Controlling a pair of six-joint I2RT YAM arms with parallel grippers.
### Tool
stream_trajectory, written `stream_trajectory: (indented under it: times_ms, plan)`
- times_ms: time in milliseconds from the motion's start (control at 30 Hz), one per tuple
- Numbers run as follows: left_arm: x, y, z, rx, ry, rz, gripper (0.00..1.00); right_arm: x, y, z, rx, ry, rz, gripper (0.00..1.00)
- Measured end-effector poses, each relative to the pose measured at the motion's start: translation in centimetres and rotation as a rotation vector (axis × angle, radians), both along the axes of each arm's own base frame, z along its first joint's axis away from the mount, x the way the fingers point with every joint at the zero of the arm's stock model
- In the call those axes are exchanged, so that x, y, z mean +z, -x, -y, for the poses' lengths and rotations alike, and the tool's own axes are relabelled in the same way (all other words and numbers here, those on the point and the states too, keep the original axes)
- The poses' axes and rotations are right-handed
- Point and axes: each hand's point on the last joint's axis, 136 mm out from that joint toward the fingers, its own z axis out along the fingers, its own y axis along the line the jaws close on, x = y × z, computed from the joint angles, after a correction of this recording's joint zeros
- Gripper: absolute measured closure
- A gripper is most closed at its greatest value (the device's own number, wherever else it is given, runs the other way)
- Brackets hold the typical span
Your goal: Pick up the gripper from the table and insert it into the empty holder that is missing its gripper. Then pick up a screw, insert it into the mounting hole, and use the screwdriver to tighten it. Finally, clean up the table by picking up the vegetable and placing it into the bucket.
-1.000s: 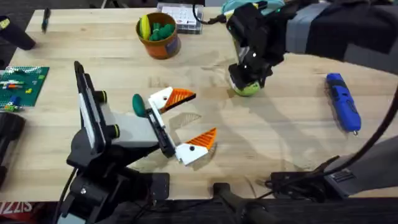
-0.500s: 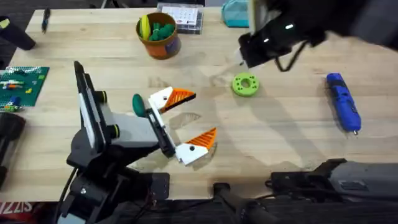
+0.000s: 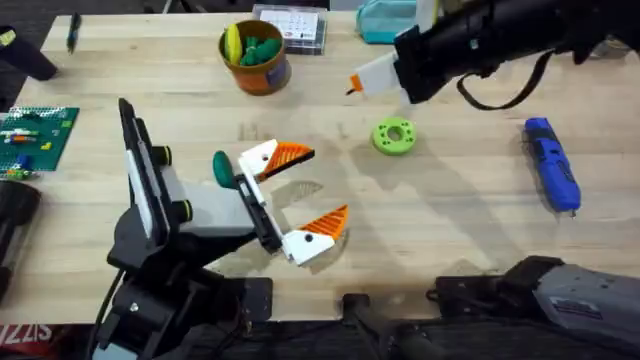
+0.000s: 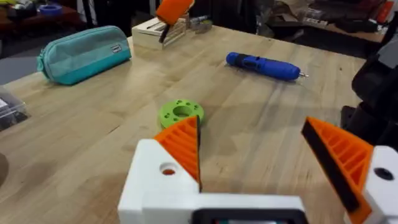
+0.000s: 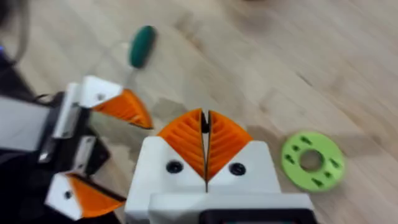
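Moving my right gripper (image 5: 205,146) above the far middle of the table, white fingers with orange ribbed pads pressed together, a small dark screw between them. Judgement: it's on the move to bring the screw to the mounting hole.

My left gripper (image 3: 290,195) is held well above the table at the near-left centre, fingers spread wide, nothing held. The small dark-green smooth oval toy vegetable (image 3: 222,168) lies on the wood just to its left, well below the raised gripper, not touching it. Judgement: wide stance suits a grab on that piece; screw-inserting step looks like the one in hand.

The small round orange bucket (image 3: 262,70) stands at the far left-centre, already holding yellow and green toy pieces. The stubby bright-blue powered screwdriver (image 3: 552,163) lies flat at the far right, well apart from both grippers, tip toward the near edge. The lime-green flat ring with small holes (image 3: 394,136) rests between the screwdriver and my left gripper.

Surface: pale wooden tabletop (image 3: 450,220). A teal zipped pouch (image 4: 84,53) lies at the far edge, a green circuit-like board (image 3: 35,135) at the left edge. Room behind is dark clutter, not readable.
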Motion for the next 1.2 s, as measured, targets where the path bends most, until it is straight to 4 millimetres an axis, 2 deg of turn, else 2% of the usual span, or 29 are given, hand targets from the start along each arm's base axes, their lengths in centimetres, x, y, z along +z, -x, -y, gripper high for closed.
stream_trajectory:
  times_ms: [133, 233, 400, 500, 700, 967, 1200]
  plan:
    - [0.0, 0.0, 0.0, 0.000, 0.000, 0.000, 0.011, 1.4, 1.3, -1.9, 0.115, -0.106, -0.008, 0.994]
    - [0.0, 0.0, 0.0, 0.000, 0.000, 0.000, 0.011, 1.9, 1.9, -2.6, 0.156, -0.150, -0.022, 0.994]
    - [0.0, 0.0, 0.0, 0.000, 0.000, 0.000, 0.011, 2.1, 2.7, -3.4, 0.174, -0.183, -0.064, 0.994]
    - [0.0, 0.0, 0.0, 0.000, 0.000, 0.000, 0.011, 1.5, 2.7, -3.9, 0.153, -0.179, -0.100, 0.994]
    - [0.0, 0.0, 0.0, 0.000, 0.000, 0.000, 0.011, -0.4, 2.7, -4.6, 0.099, -0.086, -0.164, 0.994]
    - [0.0, 0.0, 0.0, 0.000, 0.000, 0.000, 0.011, 1.4, 2.7, -6.4, 0.102, 0.075, -0.168, 0.994]
    - [0.0, 0.0, 0.0, 0.000, 0.000, 0.000, 0.011, 0.1, 3.2, -9.2, 0.194, 0.206, -0.219, 0.994]
